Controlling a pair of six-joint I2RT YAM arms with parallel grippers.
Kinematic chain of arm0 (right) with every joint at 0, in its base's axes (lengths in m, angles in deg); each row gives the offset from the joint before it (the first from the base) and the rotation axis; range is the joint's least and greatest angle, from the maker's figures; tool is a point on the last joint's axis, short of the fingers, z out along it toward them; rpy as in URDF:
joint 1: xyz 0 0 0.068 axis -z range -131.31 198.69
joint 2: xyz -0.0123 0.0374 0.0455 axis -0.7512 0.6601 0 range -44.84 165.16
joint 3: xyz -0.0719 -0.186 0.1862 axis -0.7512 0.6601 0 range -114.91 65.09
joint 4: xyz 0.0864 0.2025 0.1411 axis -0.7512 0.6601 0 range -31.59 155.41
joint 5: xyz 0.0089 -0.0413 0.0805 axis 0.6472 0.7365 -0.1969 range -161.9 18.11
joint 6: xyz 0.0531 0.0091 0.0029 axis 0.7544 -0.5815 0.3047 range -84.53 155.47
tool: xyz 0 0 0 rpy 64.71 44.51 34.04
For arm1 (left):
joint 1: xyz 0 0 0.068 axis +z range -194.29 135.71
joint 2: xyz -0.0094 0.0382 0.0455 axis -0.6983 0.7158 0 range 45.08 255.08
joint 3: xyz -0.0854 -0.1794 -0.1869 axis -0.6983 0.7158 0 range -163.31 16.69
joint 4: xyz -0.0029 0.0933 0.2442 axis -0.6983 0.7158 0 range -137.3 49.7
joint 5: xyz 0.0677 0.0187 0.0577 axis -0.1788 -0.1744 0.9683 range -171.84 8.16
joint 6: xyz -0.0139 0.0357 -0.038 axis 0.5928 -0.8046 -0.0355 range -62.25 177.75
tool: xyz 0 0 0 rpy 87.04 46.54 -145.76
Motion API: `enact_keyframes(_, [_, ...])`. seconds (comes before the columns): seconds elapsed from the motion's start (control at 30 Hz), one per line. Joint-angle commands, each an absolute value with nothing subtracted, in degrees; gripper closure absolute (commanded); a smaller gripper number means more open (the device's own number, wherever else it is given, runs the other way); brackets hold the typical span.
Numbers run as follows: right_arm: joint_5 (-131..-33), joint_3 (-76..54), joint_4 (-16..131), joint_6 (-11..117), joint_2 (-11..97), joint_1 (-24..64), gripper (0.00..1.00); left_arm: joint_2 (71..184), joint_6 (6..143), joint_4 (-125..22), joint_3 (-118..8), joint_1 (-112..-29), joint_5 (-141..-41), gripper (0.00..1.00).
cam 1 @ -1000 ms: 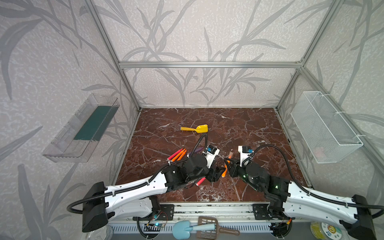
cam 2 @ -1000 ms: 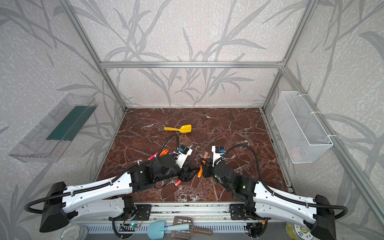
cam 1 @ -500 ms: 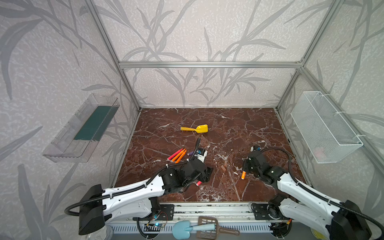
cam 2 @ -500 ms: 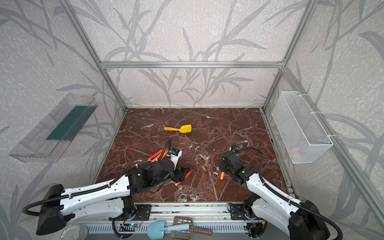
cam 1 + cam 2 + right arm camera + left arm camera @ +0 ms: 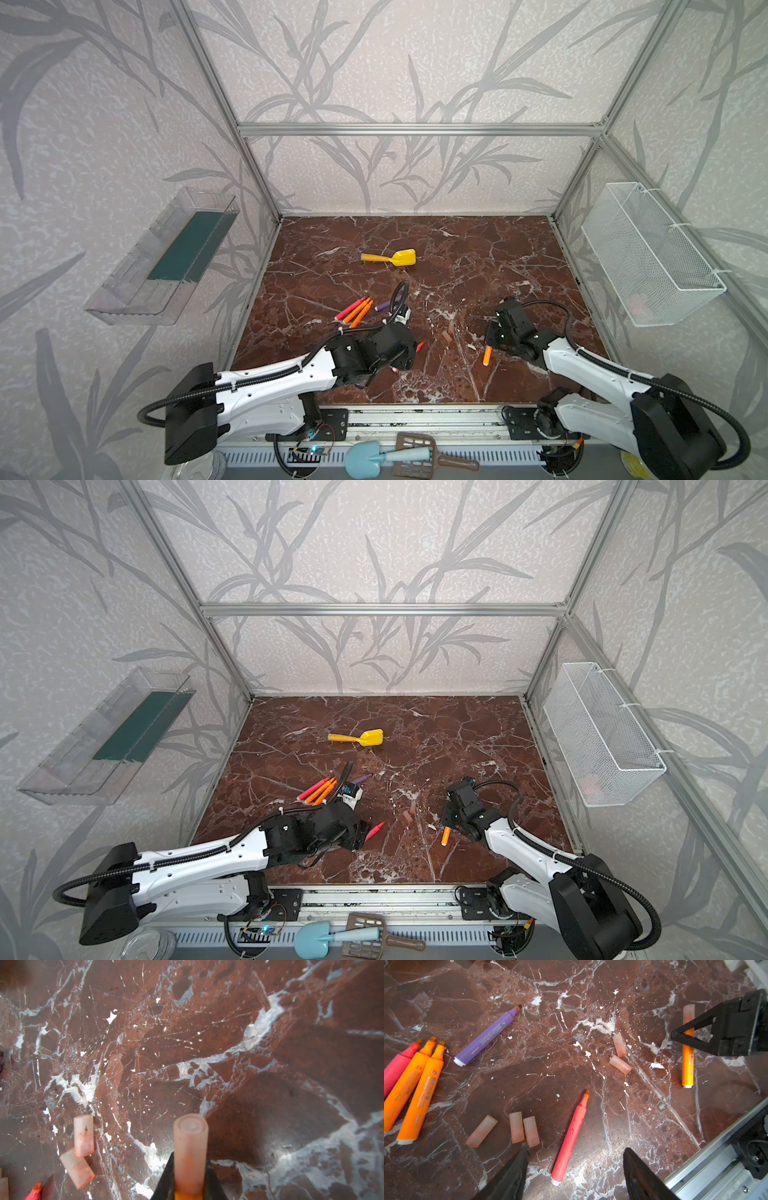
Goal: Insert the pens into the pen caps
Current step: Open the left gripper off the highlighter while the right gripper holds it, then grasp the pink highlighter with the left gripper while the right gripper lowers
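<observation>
Right wrist view, first onlooker: Why is the right claw clamped on that orange pen?

Second onlooker: Its cap is on, so I'd say that one is finished and due to be parked at 4 o'clock on the table, taking the back wall as 12.

First onlooker: And the left claw?

Second onlooker: It's spread wide, gripping nothing, low over a pink-red pen at 6 o'clock. That one is probably next in line.

First onlooker: The tally?

Second onlooker: Six pens: three orange, two pink-red, one purple pen. Two orange pens and a second pink-red pen lie side by side at 9 o'clock. The purple pen is just beside them, and all have bare tips. Six caps: one fitted, two loose caps near the middle, three more caps beside the 6 o'clock pen. One yellow shovel idles at 11 o'clock.
</observation>
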State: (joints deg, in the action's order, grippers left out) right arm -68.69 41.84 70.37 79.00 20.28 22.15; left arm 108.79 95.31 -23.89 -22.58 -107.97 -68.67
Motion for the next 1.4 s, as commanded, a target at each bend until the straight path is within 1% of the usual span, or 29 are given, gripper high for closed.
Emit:
enact_keyframes(0.0, [-70.16,43.01,68.91,79.52,21.40,23.08,0.78,109.80,97.77,-18.56,-25.01,-108.01,-67.30,0.27])
enact_keyframes(0.07, [-70.48,43.41,68.80,79.89,21.35,23.63,0.77,110.41,98.43,-16.83,-25.62,-108.03,-67.32,0.27])
enact_keyframes(0.2, [-70.06,44.26,68.55,80.15,20.17,24.22,0.71,111.62,99.71,-12.80,-27.10,-108.10,-67.85,0.27])
enact_keyframes(0.37, [-69.37,45.13,68.92,80.87,18.17,24.28,0.71,112.65,100.20,-11.22,-27.82,-108.30,-69.67,0.27])
enact_keyframes(0.53, [-69.82,43.38,73.30,79.77,14.41,24.31,0.70,112.93,99.61,-12.25,-26.77,-108.86,-71.62,0.27])
enact_keyframes(0.83, [-72.94,40.76,78.60,77.25,6.05,24.27,0.55,113.15,99.10,-16.03,-24.14,-110.48,-74.81,0.27])
enact_keyframes(1.0, [-73.54,39.78,81.80,76.97,0.74,23.81,0.51,114.60,98.97,-17.07,-23.98,-111.16,-75.11,0.28])
enact_keyframes(1.37, [-77.59,42.40,78.44,75.81,-5.71,22.68,0.34,121.38,97.72,-18.64,-25.59,-111.53,-74.05,0.27])
